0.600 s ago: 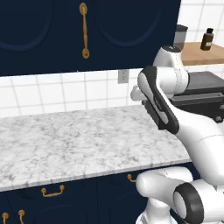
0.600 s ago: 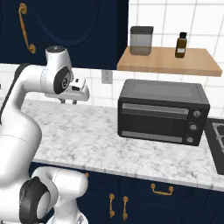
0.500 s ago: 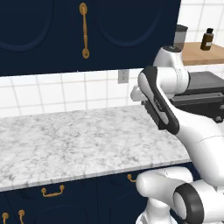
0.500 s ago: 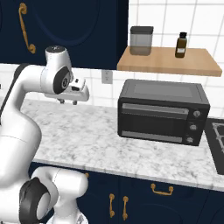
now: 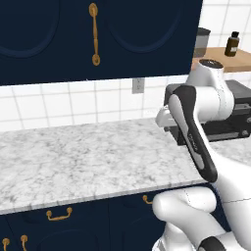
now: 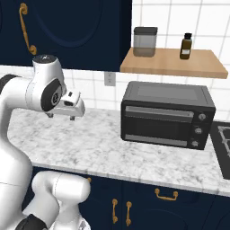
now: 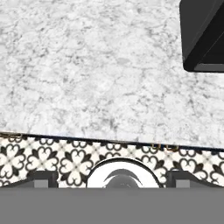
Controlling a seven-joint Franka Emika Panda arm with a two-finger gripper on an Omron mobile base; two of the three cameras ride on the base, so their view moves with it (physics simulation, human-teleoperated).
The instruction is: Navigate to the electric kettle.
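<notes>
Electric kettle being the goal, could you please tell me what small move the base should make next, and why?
Probably drive the base sideways along the counter. Facing it are the black oven and a shelf with a jar and bottle, none of them the kettle; which direction, I cannot tell.

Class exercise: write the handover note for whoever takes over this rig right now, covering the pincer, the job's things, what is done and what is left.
Pincer: held above the marble counter edge, holding nothing; tips spread apart, open.
In front: black oven on the counter, a jar and a bottle on the wooden shelf.
Done: base stands at this counter stretch.
Left: the electric kettle is not in these views; drive on until it is found, then stop facing it.
</notes>
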